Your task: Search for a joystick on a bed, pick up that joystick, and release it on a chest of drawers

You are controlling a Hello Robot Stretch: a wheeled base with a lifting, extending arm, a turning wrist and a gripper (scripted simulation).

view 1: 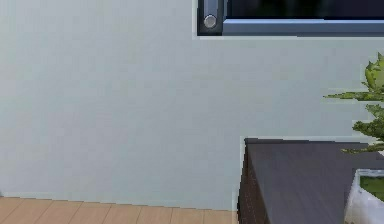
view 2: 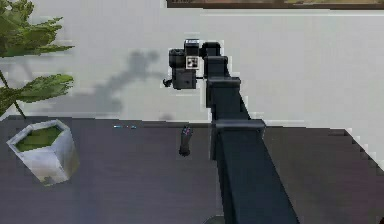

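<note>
My arm (view 2: 240, 150) reaches out over the dark wooden top of a low chest (view 2: 120, 175). My gripper (view 2: 172, 74) stands at its far end with only bare pale wall behind it, and it holds nothing. A small dark upright object (view 2: 186, 140), possibly the joystick, rests on the dark top just left of the arm and nearer than the gripper. The same dark chest (view 1: 300, 180) fills the forward view's lower right corner.
A leafy plant (view 2: 30, 40) in a white angular pot (view 2: 45, 150) stands on the chest at the arm side view's left; its pot (view 1: 365, 200) shows again at the forward view's right. A dark-framed window (view 1: 290, 18) hangs high on the pale wall. Wooden floor (view 1: 100, 212) runs below.
</note>
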